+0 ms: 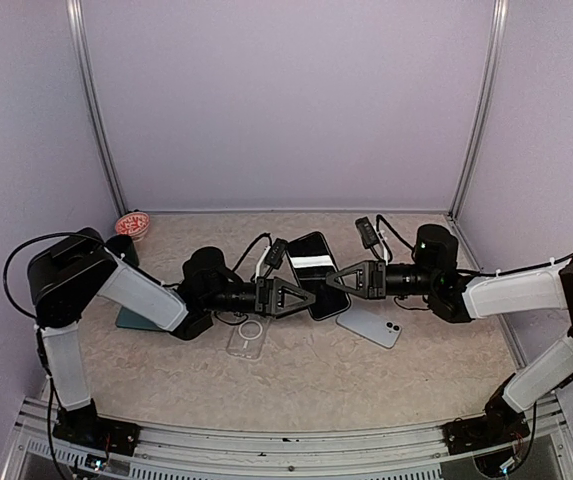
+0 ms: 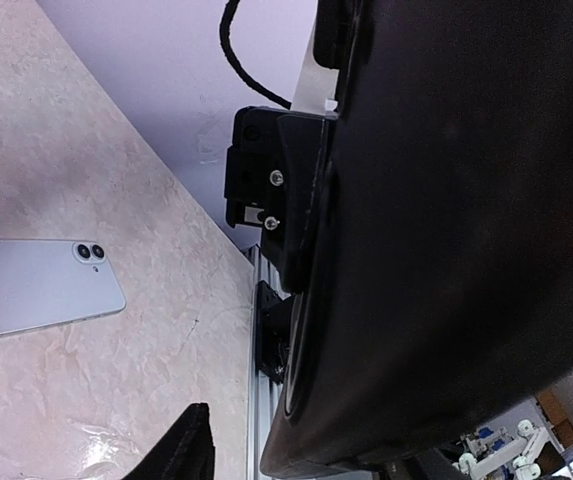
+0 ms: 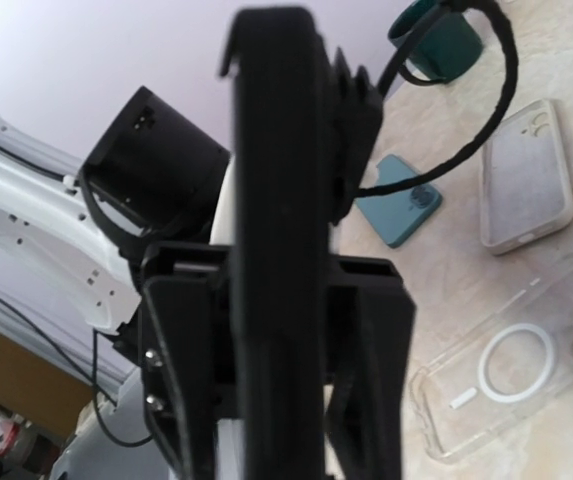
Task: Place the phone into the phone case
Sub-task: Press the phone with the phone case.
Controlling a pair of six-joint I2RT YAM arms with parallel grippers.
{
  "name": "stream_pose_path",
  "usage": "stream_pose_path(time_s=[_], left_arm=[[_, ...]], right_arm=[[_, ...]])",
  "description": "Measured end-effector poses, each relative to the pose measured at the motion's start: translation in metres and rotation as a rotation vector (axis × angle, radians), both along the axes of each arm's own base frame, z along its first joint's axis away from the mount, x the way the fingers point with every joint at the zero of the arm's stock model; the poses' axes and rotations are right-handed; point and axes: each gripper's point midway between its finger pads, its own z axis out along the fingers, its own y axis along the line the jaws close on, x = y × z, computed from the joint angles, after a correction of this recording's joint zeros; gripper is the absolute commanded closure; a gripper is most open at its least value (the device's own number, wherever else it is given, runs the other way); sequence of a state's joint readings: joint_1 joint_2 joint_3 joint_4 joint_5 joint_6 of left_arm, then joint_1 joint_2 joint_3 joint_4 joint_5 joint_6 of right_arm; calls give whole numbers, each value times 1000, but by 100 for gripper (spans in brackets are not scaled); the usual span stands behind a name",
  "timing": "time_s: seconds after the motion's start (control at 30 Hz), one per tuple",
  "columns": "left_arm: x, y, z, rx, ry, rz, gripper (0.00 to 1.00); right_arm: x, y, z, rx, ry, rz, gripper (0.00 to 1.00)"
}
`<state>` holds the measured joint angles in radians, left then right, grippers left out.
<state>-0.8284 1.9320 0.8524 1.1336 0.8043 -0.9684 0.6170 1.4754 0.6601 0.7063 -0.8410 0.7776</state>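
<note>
Risk of black phone [image 1: 311, 265] slipping or twisting in a single grip.
Pinched at one edge by right gripper [image 1: 334, 280], aloft over centre of table [image 1: 416, 385]; could drop if tugged unevenly, missing clear case [image 1: 248, 337] at 7 o'clock.

We see soft, even light from above casting faint shadows on the table [image 1: 306, 385], a white glare band across the black phone [image 1: 318, 282], and wrist views blurred where that phone looms close.
</note>
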Motion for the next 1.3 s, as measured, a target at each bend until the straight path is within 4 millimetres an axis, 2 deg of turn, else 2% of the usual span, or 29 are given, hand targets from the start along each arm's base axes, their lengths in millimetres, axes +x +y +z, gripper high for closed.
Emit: stream_pose_path(time_s=[0.2,0.57,0.9,1.07,1.13,1.2,1.3], left_arm=[[2,-2,-6,8,25,1,63],[7,-4,-16,27,61,10,63],[10,-4,-24,46,77,18,86],[9,-4,-26,51,80,9,89],[9,-4,-25,50,78,8,88],[9,-4,-25,49,74,8,75],[11,-4,-25,49,77,16,62]], right_arm=[[4,-1,-6,-22,-5,-23,100],[9,-1,-17,-69,-25,-66,100],[11,-1,-24,-96,-20,-84,100],[11,-2,-25,-105,-18,-88,100],[11,-2,-25,-107,-19,-89,100],[11,-2,-24,-107,-21,-89,100],[11,-1,-23,-108,-26,-88,100]])
